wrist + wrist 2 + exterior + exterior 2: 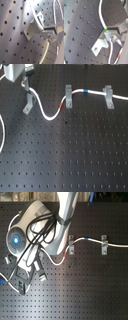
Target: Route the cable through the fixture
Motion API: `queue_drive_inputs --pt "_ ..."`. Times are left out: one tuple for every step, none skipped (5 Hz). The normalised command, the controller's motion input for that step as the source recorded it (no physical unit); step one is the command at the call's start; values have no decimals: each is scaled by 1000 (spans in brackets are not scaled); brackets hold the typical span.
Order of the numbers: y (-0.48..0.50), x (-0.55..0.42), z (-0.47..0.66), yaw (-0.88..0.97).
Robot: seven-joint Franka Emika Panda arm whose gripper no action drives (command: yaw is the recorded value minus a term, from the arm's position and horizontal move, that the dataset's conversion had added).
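Note:
The white cable runs from the first exterior view's right edge through two upright grey clips, then dips and rises to the slanted grey fixture at the left. Its blue band lies between the two clips and its red band just past the nearer one. My gripper hangs right above the fixture's forked top, shut on the cable. In the second wrist view the fingertips pinch the cable beside the fixture. I cannot tell if the cable sits in the fork.
Two upright clips stand on the black perforated board. A second white loop curves at the first exterior view's left edge. In the second exterior view the arm and its black hoses cover the board's left.

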Motion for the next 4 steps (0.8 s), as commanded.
queue_drive_inputs --pt "83 -155 271 409" --pt "50 -92 321 620" --pt "166 -255 372 457" --pt "76 -96 39 174"
